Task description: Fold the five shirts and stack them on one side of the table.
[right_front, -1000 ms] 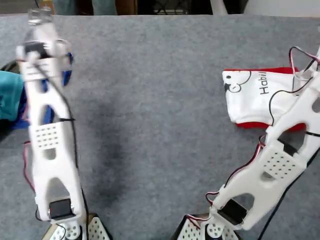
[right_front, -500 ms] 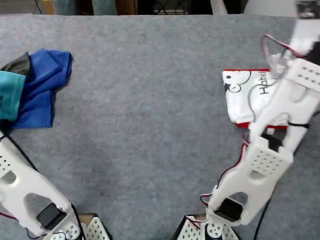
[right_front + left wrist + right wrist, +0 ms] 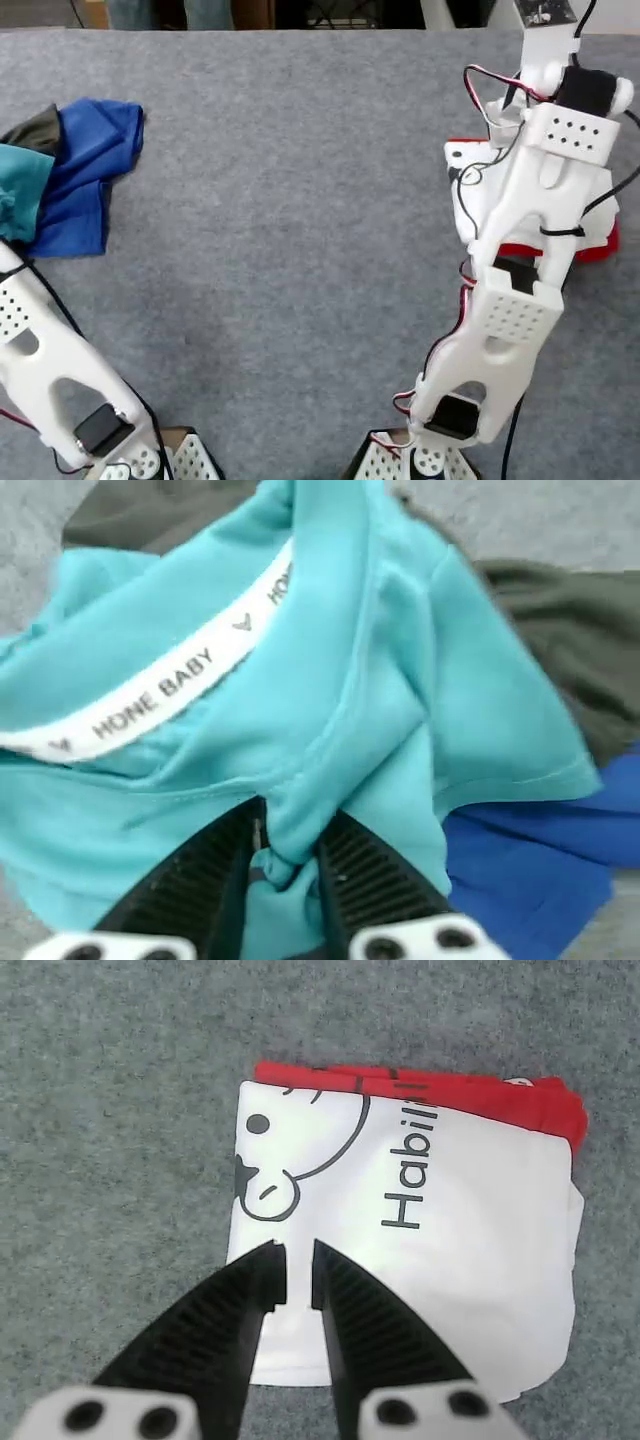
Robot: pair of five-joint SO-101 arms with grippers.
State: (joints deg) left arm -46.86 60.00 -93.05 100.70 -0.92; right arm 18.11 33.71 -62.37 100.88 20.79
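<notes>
Left wrist view has the left gripper [image 3: 268, 832] with its fingers pinched shut on a small fold of the teal shirt [image 3: 330, 680], which lies heaped over a dark olive shirt [image 3: 560, 650] and a blue shirt [image 3: 540, 880]. In the high view this loose pile sits at nine o'clock on the table [image 3: 300, 200]. At three o'clock, the white shirt [image 3: 450, 1260] lies folded on the red shirt [image 3: 500, 1095], and the right gripper [image 3: 297, 1260] hangs above them, fingers drawn nearly together and empty. The pinch looks shallow, so the cloth could slip out on lifting. The tangled layers might also drag along. A low right gripper could rumple the stack.
</notes>
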